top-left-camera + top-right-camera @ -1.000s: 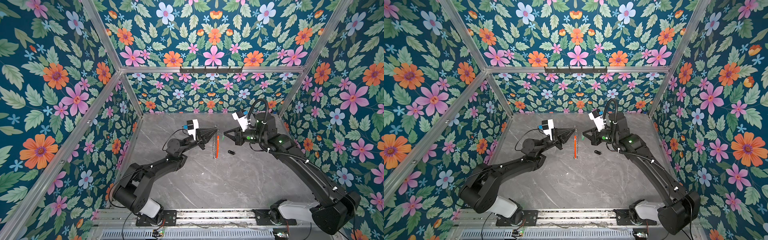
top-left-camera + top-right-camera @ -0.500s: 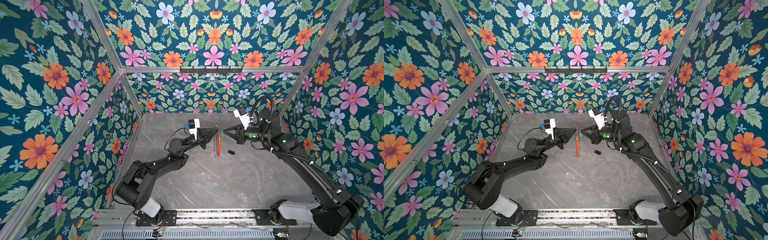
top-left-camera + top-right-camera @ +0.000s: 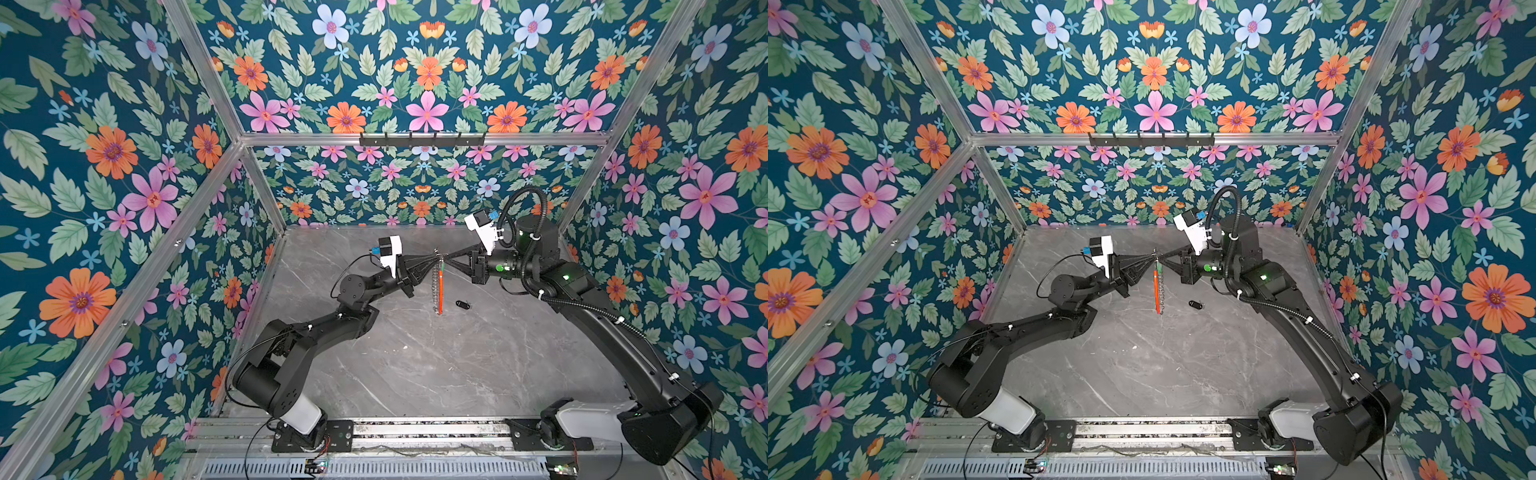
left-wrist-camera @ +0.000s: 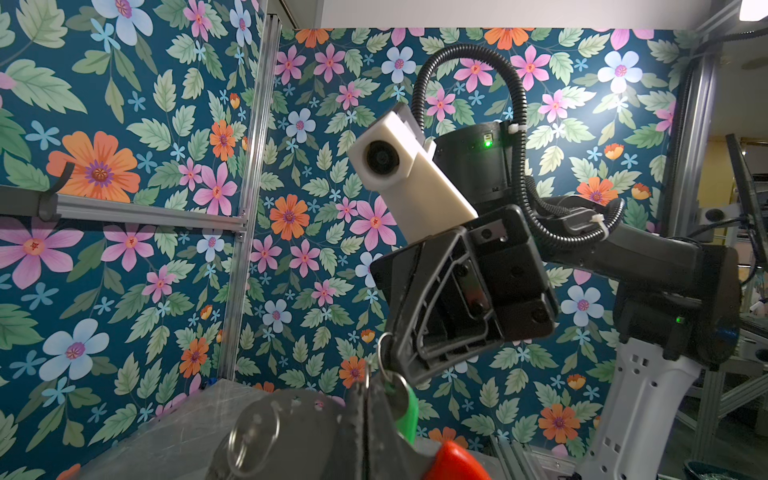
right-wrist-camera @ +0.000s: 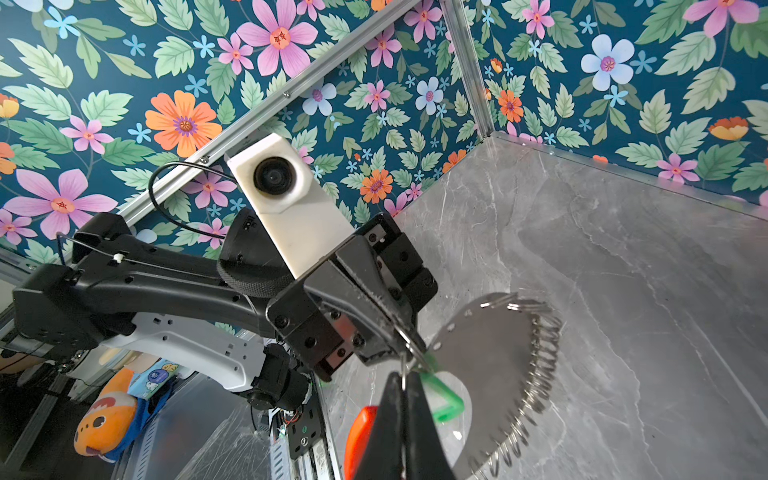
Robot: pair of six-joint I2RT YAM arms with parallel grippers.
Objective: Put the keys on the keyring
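Keyring [image 3: 437, 286] hangs edge-on, gripped by the closed left tool [image 3: 433, 261]; right tool [image 3: 449, 262] — closed on the green key [image 5: 446, 399] — should thread it slowly, without twisting

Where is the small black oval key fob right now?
The black oval fob lies on the grey marble table, just right of the edge-on grey metal keyring in both top views.

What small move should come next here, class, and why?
Probably nudge the right end effector slightly toward the left end effector, feeding the green-tagged key onto the keyring: both are shut, tip to tip at its rim.
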